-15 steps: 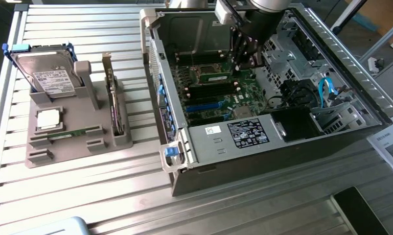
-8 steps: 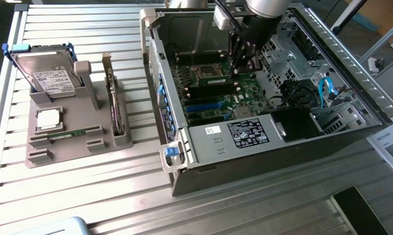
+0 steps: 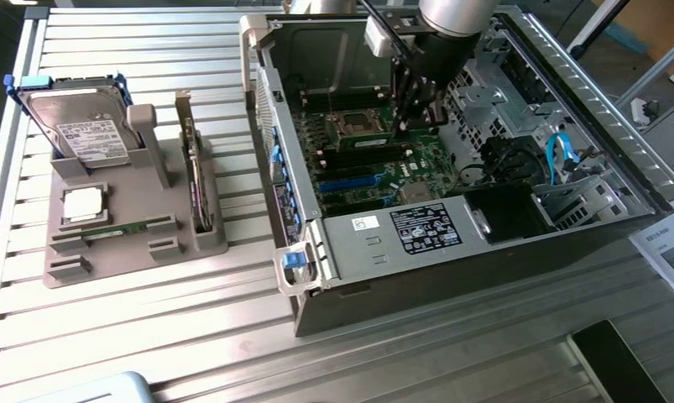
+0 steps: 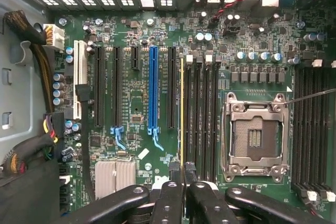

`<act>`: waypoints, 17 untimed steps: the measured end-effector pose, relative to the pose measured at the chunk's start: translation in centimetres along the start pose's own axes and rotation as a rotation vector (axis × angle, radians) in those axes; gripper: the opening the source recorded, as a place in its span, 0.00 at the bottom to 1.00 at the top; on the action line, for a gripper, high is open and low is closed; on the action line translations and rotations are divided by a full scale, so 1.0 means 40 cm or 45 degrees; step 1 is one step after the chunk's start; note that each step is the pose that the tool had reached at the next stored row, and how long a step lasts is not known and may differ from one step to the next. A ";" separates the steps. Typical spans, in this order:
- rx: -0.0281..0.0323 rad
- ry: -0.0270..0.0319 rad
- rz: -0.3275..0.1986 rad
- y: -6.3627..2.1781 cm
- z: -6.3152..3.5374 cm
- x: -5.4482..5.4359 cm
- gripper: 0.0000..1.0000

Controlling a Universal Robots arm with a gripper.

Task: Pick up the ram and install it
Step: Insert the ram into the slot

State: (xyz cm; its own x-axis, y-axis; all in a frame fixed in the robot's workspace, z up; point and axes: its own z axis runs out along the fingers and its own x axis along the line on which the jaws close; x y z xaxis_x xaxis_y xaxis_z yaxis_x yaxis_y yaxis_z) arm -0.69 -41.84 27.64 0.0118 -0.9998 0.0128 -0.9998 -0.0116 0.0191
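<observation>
My gripper [image 3: 410, 122] reaches down into the open computer case [image 3: 314, 252], just above the motherboard [image 3: 420, 164]. In the wrist view the ram [image 4: 182, 114] is seen edge-on as a thin yellow-green line running out from between the black fingers [image 4: 172, 192]. The gripper [image 4: 182, 176] is shut on it. The stick hangs in line with the outermost of the black memory slots [image 4: 202, 119], between the long black expansion slot [image 4: 171, 87] and the empty CPU socket [image 4: 255, 137]. Whether its edge touches the slot I cannot tell.
A grey holder [image 3: 101, 252] on the exterior view's left carries a hard drive [image 3: 79, 126], a tall card with a metal bracket [image 3: 191, 168], a CPU chip [image 3: 82, 204] and a second green stick [image 3: 124, 228]. Case walls, cable bundles [image 4: 31, 145] and a drive cage [image 3: 572, 197] hem in the board.
</observation>
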 end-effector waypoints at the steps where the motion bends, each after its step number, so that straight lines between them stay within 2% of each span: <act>1: 0.0001 0.0002 0.000 0.000 0.002 0.000 0.12; 17: 0.0000 0.0004 0.000 0.010 0.009 0.000 0.12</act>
State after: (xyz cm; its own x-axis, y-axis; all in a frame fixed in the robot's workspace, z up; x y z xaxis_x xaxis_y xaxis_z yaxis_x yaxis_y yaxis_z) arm -1.11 -41.84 27.29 0.0119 -0.9998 0.0131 -0.9997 -0.0117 0.0191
